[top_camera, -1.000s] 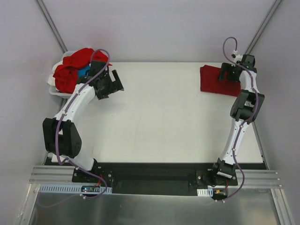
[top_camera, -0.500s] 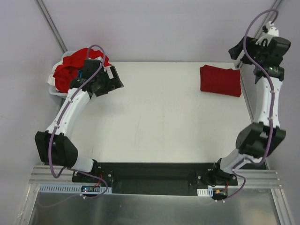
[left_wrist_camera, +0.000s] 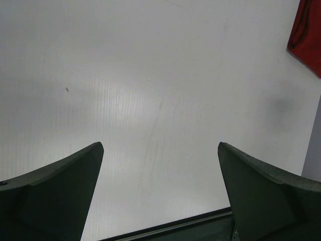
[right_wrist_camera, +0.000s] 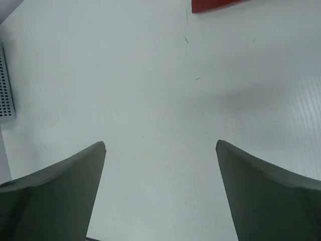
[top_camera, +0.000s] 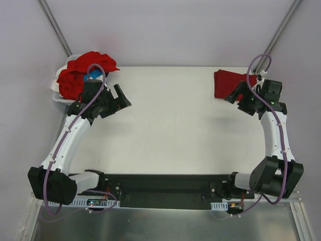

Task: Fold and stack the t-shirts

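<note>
While left pincer (top_camera: 119, 96) and right pincer (top_camera: 234, 95) hang spread and empty over the desk (top_camera: 175, 130), unfolded t-shirts (top_camera: 75, 75) heap far-left; one folded shirt (top_camera: 223, 83) lies far-right. Cloth looks limp, light: pinch at shoulders.

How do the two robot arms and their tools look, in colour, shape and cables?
The left arm and right arm have white tubular links and bulky black joints. A thin purple cable runs along each arm. The left tool and right tool are black; the two fingers of each are dark, broad wedges narrowing to the tip.
</note>
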Action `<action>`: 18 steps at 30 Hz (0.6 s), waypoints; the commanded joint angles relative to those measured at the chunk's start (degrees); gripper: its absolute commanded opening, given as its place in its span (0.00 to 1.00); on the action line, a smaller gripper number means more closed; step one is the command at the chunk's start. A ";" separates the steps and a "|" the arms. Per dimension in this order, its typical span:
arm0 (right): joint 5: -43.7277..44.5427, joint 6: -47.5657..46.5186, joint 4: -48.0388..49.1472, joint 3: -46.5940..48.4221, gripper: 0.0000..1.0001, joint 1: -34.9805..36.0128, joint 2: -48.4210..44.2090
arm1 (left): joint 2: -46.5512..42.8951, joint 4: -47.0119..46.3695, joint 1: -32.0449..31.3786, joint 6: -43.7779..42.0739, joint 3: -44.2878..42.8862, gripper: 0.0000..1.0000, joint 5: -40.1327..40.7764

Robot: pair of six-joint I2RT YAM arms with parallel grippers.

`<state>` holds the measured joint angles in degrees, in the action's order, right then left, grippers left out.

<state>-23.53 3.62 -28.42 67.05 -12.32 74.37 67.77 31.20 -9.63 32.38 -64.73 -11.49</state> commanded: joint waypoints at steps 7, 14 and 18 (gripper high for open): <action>1.38 0.43 3.64 2.91 0.96 0.80 -5.37 | -1.06 -2.72 0.66 2.16 0.74 0.99 0.14; 0.15 -0.01 3.90 4.76 0.96 0.89 -3.88 | -2.11 -2.99 0.66 2.60 0.83 0.99 1.46; 0.85 -0.28 4.08 4.76 0.96 0.89 -4.58 | -3.08 -3.25 0.66 2.86 1.54 0.99 2.26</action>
<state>-22.55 3.79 -26.20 69.54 -11.75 70.41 67.16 29.06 -9.63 34.00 -63.96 -11.05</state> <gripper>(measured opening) 0.965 0.993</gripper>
